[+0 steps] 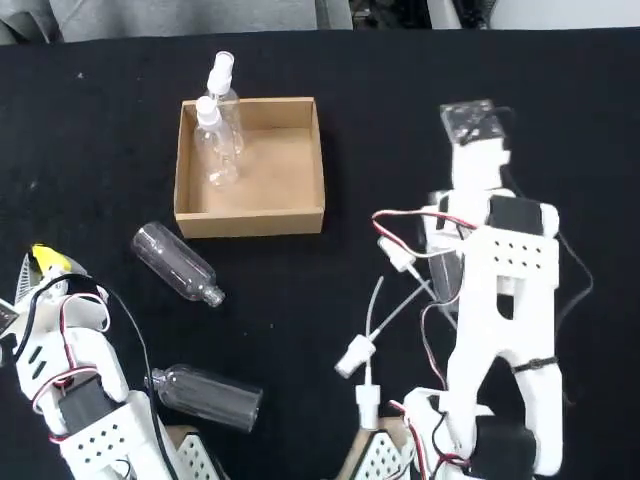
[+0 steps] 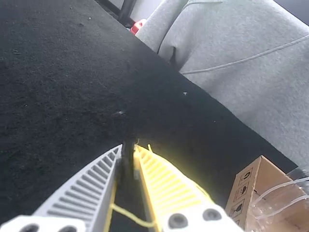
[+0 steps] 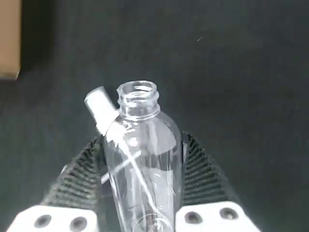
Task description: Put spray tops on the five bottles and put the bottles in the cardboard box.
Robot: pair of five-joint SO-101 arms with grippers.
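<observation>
Clear plastic bottle (image 3: 142, 145), neck open and capless, clamped in my right jaws.
From overhead the arm hides most of it; it sits over the bench (image 1: 100, 120), right of the cardboard box (image 1: 250, 218). My left jaws are pressed together, holding nothing.

Robotics test bench: a black-cloth tabletop (image 1: 560, 90) carries the left arm (image 1: 95, 420) and right arm (image 1: 505, 300), white printed parts with exposed wiring (image 1: 405, 216).

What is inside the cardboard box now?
A capped bottle near the left wall and a second capped bottle in the far left corner of the cardboard box. The floor beneath them is covered; the rest is bare.
</observation>
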